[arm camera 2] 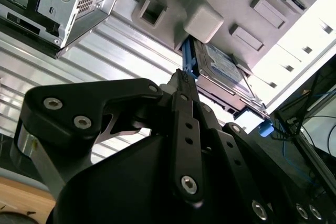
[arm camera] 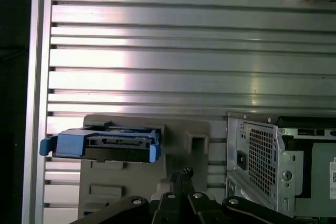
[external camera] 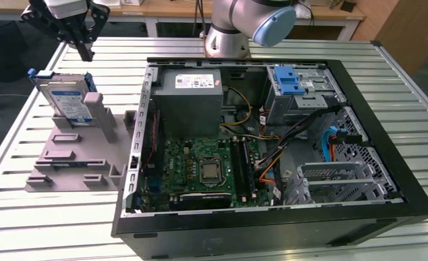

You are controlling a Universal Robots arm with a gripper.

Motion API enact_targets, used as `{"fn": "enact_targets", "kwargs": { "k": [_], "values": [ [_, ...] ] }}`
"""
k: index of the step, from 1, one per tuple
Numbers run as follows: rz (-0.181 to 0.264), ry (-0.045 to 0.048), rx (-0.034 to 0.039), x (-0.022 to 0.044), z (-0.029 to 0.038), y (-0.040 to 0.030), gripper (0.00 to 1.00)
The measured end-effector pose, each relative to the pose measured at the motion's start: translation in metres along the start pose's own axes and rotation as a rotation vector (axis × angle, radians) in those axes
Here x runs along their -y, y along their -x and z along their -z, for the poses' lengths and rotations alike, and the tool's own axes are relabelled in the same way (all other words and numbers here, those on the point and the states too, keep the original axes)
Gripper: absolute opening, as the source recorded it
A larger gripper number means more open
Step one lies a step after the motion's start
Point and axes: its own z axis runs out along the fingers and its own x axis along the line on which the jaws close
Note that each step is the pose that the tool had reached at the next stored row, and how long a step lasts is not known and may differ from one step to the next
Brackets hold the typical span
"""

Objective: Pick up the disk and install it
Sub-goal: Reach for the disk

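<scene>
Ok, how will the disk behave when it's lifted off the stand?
The disk is a metal slab with plastic rails, so probably stiff and rather heavy for its size. It stands on edge in the stand, so a sideways nudge could tilt it. Its smooth faces may be slippery.

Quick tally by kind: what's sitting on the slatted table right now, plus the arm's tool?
Disk: 1
Grey holder stand: 1
Open computer case: 1
Gripper: 1
Total: 4
</scene>
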Motion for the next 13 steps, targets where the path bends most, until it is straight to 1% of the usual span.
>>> {"fn": "enact_targets", "kwargs": {
  "k": [13],
  "values": [
    [0.000, 0.0000, 0.0001, 0.0000, 0.0000, -0.0033, 0.11]
  ]
}}
